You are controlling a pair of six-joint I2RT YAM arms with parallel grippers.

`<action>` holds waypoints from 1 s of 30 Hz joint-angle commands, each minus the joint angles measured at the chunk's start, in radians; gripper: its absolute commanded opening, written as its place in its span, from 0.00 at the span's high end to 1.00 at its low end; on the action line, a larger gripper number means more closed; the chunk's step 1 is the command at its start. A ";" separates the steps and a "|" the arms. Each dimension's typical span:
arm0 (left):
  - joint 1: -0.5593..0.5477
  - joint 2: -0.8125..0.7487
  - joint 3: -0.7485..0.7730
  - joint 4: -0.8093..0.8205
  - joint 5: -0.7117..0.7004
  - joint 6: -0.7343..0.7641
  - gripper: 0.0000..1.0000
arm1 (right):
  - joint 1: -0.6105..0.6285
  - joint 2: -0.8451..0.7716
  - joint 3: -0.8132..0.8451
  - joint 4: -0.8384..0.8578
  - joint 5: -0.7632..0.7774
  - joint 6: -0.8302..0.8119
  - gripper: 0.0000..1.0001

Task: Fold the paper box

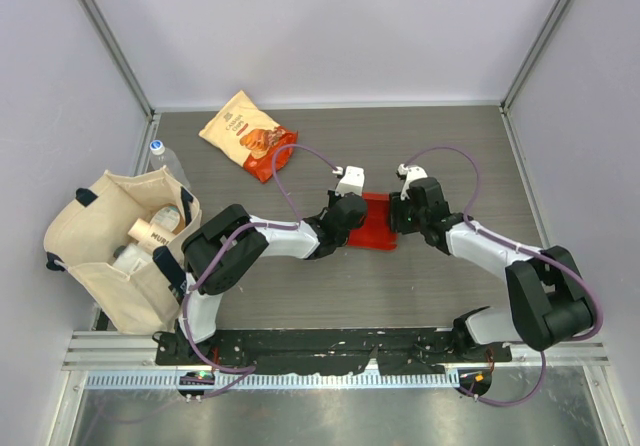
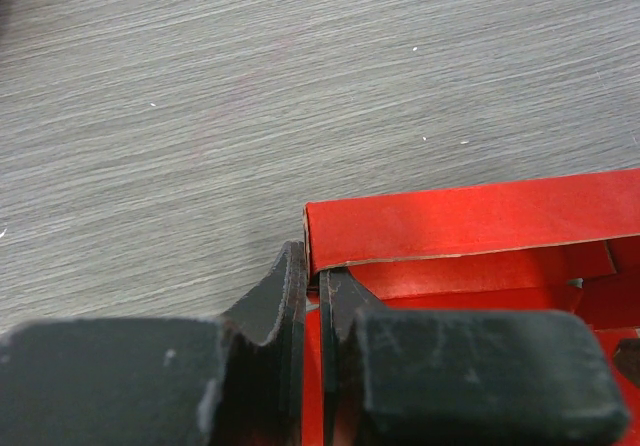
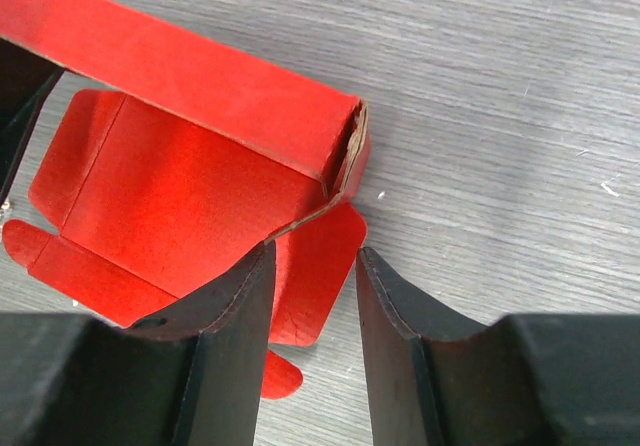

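Note:
The paper box (image 1: pixel 376 224) is a bright red cardboard piece lying mid-table between my two arms, partly folded, with one long wall standing up. My left gripper (image 1: pixel 353 216) is shut on the box's left edge. In the left wrist view a thin red sheet sits pinched between the fingers of the left gripper (image 2: pixel 312 272), just below the raised wall of the box (image 2: pixel 470 216). My right gripper (image 1: pixel 401 216) stands open at the box's right end. In the right wrist view it (image 3: pixel 312 258) straddles a rounded side flap of the box (image 3: pixel 190 196) without touching it.
An orange-and-cream snack bag (image 1: pixel 248 134) lies at the back left. A cream tote bag (image 1: pixel 120 251) holding several items stands at the left edge, with a clear bottle (image 1: pixel 165 161) behind it. Pale walls enclose the grey table (image 1: pixel 450 146).

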 commanded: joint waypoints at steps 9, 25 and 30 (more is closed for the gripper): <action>-0.006 0.017 -0.001 -0.066 0.028 0.011 1.00 | 0.002 -0.182 0.006 -0.032 -0.044 0.036 0.51; -0.006 0.018 0.000 -0.063 0.033 0.006 1.00 | -0.070 -0.094 0.099 -0.146 0.056 0.046 0.56; -0.006 0.017 0.000 -0.064 0.035 0.003 1.00 | -0.058 -0.027 0.093 -0.056 0.040 0.023 0.55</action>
